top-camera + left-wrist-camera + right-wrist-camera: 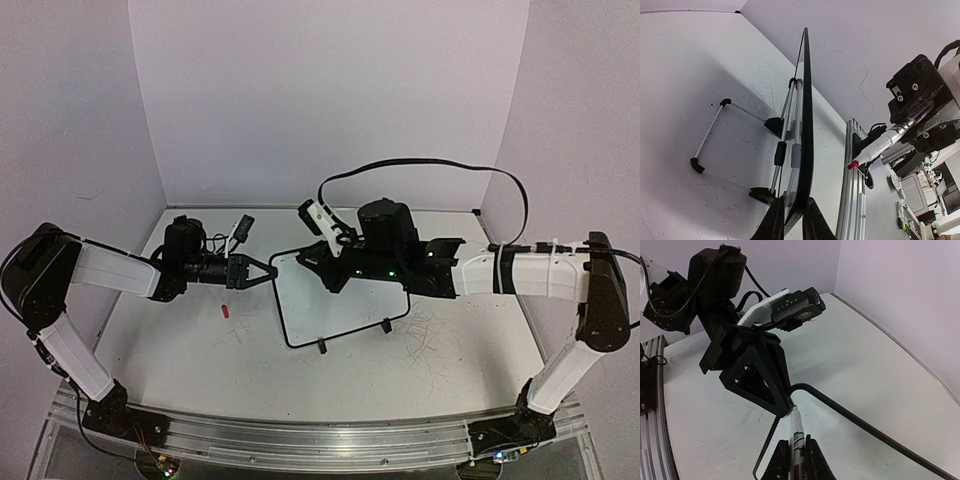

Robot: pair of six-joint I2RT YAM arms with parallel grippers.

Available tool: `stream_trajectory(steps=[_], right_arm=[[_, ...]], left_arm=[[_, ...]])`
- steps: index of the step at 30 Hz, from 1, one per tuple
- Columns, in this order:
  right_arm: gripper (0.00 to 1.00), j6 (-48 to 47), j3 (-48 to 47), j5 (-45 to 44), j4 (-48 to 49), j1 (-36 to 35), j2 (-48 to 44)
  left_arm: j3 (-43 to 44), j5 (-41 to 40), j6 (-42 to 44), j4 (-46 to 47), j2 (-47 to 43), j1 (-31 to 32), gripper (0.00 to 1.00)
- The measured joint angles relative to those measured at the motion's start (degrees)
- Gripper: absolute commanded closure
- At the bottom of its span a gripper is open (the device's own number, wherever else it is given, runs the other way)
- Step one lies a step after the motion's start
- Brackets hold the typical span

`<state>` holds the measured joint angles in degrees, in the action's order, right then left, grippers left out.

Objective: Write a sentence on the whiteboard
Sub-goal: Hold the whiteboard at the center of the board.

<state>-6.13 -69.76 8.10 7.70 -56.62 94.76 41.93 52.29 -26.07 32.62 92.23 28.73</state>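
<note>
Top: whiteboard [345, 300] sits propped mid-bench [200, 350], with no lettering that I can see. Left wrist: my left end effector [794, 220] pinches its edge. Right wrist: right end effector [795, 455] is clenched on the marker [796, 430] by the frame, so I judge all the writing is left.

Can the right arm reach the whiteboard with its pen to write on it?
Probably yes. The right gripper holds the marker with its red tip close to the whiteboard, open air between them. The left gripper pinches only the board's edge, so the white face looks free.
</note>
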Motion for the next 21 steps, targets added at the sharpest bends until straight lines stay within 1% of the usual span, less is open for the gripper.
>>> stream_trajectory(steps=[3, 12, 16, 21], right_arm=[[1.00, 0.0, 0.0, 0.0, 0.0, 0.0, 0.0], [1.00, -0.1, 0.0, 0.0, 0.0, -0.1, 0.1], [1.00, -0.1, -1.1, -1.6, 0.0, -0.7, 1.8], [1.00, -0.5, -1.5, -4.4, -0.1, -1.8, 3.1]], left_arm=[[0.0, -0.1, 0.6, 0.1, 0.0, 0.0, 0.83], [0.0, -0.8, 1.6, 0.5, 0.0, 0.0, 0.95], [0.0, -1.6, 3.1, 1.0, 0.0, 0.0, 0.99], [-0.1, -1.6, 3.8, 1.0, 0.0, 0.0, 1.00]])
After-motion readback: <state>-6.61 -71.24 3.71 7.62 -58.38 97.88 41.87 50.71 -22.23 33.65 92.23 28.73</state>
